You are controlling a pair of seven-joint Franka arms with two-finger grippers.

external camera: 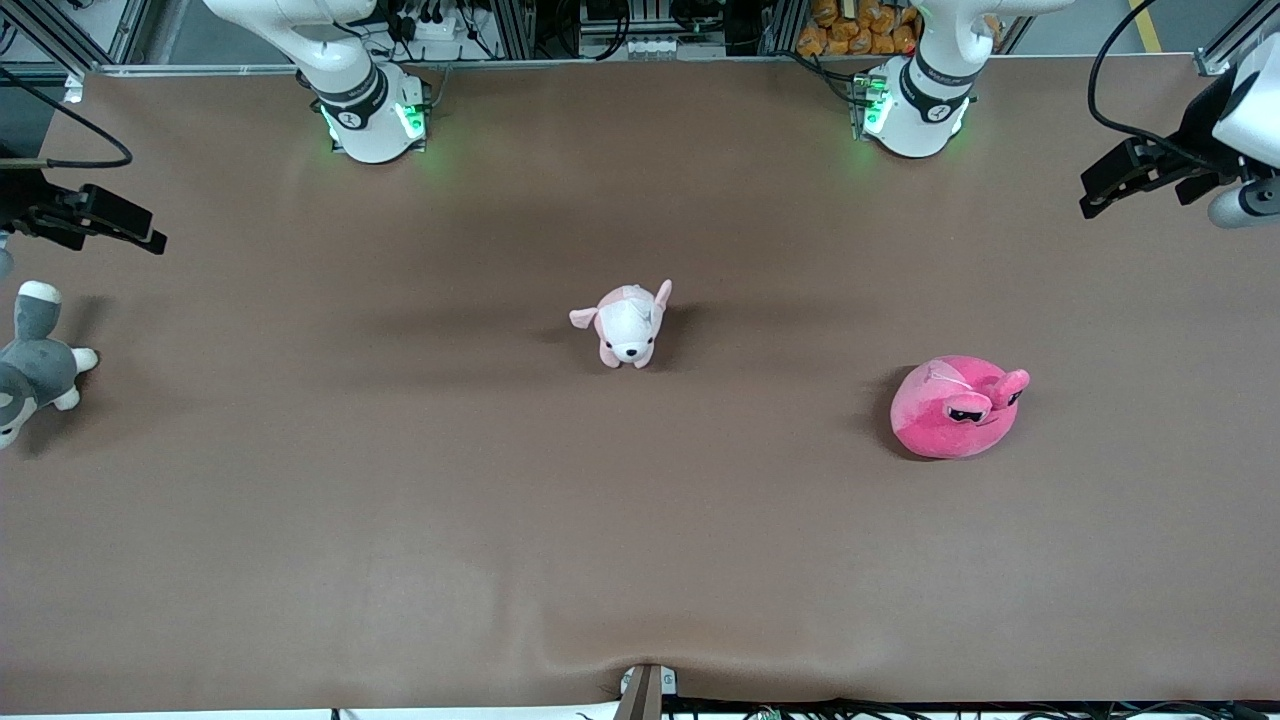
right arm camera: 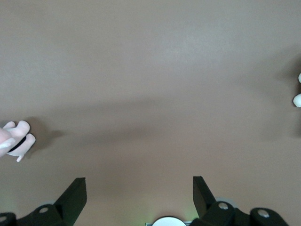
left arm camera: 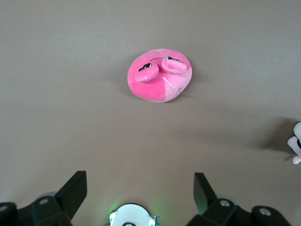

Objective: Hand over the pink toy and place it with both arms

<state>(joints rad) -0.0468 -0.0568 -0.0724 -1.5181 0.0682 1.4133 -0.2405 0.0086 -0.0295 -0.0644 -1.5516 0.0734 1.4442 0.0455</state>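
Observation:
The pink toy (external camera: 955, 408) lies on the brown table (external camera: 400, 520) toward the left arm's end, eyes turned to the front camera. It also shows in the left wrist view (left arm camera: 160, 75), well apart from the fingers. My left gripper (external camera: 1095, 195) hangs open and empty over the table's left-arm end; the left wrist view shows it too (left arm camera: 140, 181). My right gripper (external camera: 140, 232) hangs open and empty over the right-arm end; in the right wrist view (right arm camera: 139, 186) only bare table lies between its fingers.
A small pale pink-and-white puppy plush (external camera: 628, 322) stands at the table's middle. A grey-and-white plush (external camera: 35, 365) lies at the right arm's end, below the right gripper in the front view. The two arm bases (external camera: 375, 110) stand along the table's edge farthest from the front camera.

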